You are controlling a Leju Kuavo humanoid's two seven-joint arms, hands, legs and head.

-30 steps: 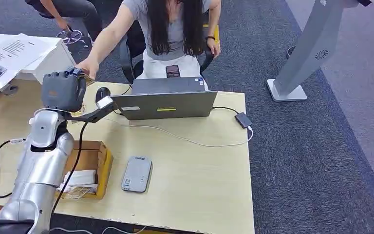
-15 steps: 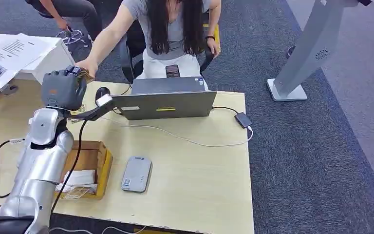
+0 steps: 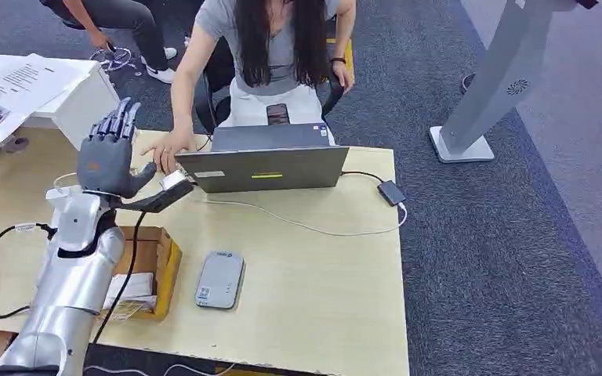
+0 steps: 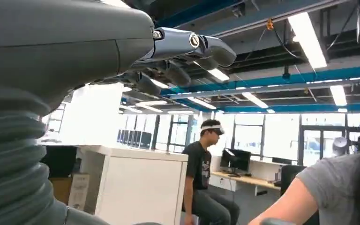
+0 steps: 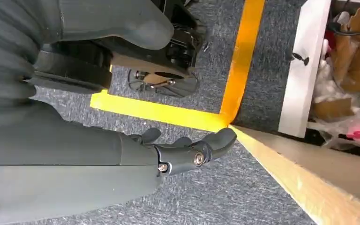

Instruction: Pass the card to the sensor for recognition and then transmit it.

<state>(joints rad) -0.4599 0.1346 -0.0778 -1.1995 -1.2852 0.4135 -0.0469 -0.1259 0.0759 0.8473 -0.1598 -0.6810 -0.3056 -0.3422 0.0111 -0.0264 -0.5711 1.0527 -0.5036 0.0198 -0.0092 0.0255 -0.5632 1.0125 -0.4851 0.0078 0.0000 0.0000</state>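
From the head view, the left hand (image 3: 110, 157) stands raised above the pale wooden surface (image 3: 321, 266), its dark matte fingers straight, spread apart and pointing up, with nothing in them. A person's hand (image 3: 165, 149) lies flat on the surface just beside it, at the corner of a grey laptop (image 3: 265, 168) whose smooth lid faces the robot. The sensor (image 3: 220, 280), a flat grey slab with rounded corners, lies nearer the robot, well apart from the hand. Beside it sits an open cardboard box (image 3: 168, 262); the card (image 3: 129, 286) is probably by the person's hand, though the view is too coarse to be sure. A thin white cable (image 3: 298, 225) curves across the surface to a small dark adapter (image 3: 391, 192) at its edge, and dark blue-grey carpet (image 3: 502, 258) lies beyond. From the left wrist view, the left hand's ribbed grey cover and smooth shell loom large, with its fingers (image 4: 206, 47) held out against a ceiling of blue beams and strip lights; a seated person (image 4: 204, 173) is behind, next to a white cabinet (image 4: 136, 187). From the right wrist view, the right hand (image 5: 122, 159) hangs over coarse grey carpet crossed by glossy yellow tape (image 5: 243, 51); its fingers (image 5: 215, 140) lie gently bent, grasping nothing, close by the surface's light wooden edge.
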